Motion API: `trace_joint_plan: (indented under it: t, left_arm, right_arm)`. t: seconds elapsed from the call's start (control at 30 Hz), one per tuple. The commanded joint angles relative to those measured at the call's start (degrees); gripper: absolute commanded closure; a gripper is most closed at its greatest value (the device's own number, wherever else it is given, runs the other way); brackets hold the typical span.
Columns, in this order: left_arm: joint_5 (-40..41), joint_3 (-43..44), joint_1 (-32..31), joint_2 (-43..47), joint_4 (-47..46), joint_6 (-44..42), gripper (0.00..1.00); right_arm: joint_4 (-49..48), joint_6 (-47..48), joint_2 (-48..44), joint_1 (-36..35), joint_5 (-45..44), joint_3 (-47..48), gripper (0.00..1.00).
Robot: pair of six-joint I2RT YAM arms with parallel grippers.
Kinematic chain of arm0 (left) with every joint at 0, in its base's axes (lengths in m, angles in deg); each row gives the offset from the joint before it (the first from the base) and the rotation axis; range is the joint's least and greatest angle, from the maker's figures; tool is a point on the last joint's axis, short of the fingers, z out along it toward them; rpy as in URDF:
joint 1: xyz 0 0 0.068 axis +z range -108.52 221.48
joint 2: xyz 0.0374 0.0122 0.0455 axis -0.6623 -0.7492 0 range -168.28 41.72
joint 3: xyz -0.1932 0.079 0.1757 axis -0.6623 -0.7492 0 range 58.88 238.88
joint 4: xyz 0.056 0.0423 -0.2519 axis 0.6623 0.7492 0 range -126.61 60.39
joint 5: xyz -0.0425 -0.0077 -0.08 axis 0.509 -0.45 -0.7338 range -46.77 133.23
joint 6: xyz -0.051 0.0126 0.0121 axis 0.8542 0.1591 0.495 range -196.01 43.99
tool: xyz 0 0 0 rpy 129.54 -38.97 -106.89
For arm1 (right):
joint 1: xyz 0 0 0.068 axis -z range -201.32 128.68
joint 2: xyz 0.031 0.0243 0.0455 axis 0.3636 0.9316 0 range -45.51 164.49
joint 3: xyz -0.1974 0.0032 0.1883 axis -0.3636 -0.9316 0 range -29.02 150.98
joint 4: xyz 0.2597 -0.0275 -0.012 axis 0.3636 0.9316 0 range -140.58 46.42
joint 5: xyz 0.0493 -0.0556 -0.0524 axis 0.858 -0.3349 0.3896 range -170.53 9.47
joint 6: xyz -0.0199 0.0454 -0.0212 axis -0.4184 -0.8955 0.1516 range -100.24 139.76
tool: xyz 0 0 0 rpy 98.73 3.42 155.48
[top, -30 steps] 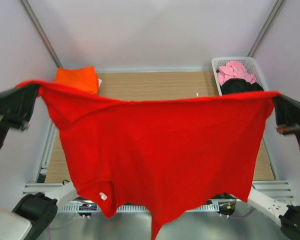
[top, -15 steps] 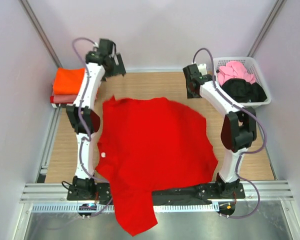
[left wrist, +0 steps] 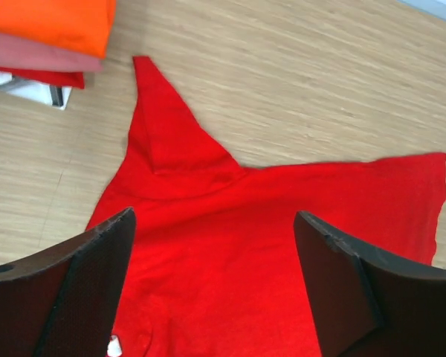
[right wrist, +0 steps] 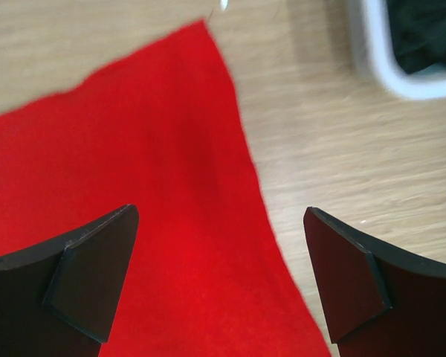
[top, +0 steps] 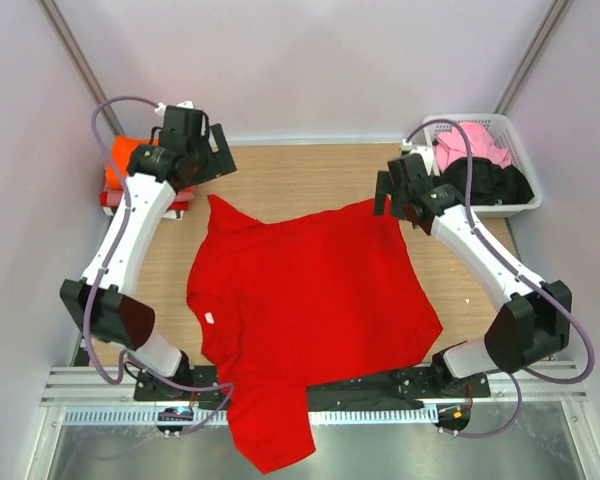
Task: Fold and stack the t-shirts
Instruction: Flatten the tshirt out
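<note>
A bright red t-shirt [top: 310,300] lies spread on the wooden table, its lower part hanging over the near edge. My left gripper [top: 212,165] hovers open above the shirt's far left corner [left wrist: 152,111], with nothing between its fingers [left wrist: 214,216]. Over the far right corner [right wrist: 193,44], my right gripper [top: 385,200] is open too and holds nothing [right wrist: 219,210]. A folded orange t-shirt [top: 130,160] tops a stack at the far left, with a salmon-pink one [left wrist: 30,53] under it. Pink [top: 470,140] and black [top: 490,182] t-shirts lie in the basket.
The white slatted basket [top: 520,206] stands at the far right corner, close to my right arm. A metal rail [top: 540,372] with the arm bases runs along the near edge. Grey walls close in both sides.
A second ago both grippers held the red t-shirt stretched up in the air. They have opened and let it drop flat onto the table; both grippers have moved inward and lower.
</note>
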Motion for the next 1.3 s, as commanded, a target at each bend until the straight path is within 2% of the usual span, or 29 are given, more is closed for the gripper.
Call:
trace_joint_plan:
  t: [0.0,0.1,0.2,0.37,0.8,1.27]
  left_arm:
    - [2.8,-11.2,0.3,-2.2,-7.5,3.4,0.14]
    - [3.2,-17.2,0.4,-2.0,-11.9,5.1,0.29]
    - [2.9,-22.0,0.7,-2.2,-17.0,6.7,0.34]
    - [2.6,-25.0,1.1,-4.5,-21.7,7.6,0.37]
    - [4.0,-23.0,2.3,-14.8,-25.8,8.6,0.48]
    - [3.5,-20.9,3.2,-20.1,-26.2,9.1,0.51]
  right_arm:
    - [-5.7,-2.5,-2.5,-0.3,8.5,-8.4,0.00]
    - [-6.3,-2.7,-6.6,-0.3,12.0,-13.1,0.01]
    - [-6.8,-3.0,-11.5,-0.4,15.8,-16.5,0.01]
    - [-6.0,-2.9,-17.1,-0.5,18.7,-20.2,0.01]
    - [-0.6,-2.1,-23.9,-0.6,21.7,-18.3,0.01]
    - [-0.6,-2.0,-24.4,-0.6,21.6,-19.4,0.01]
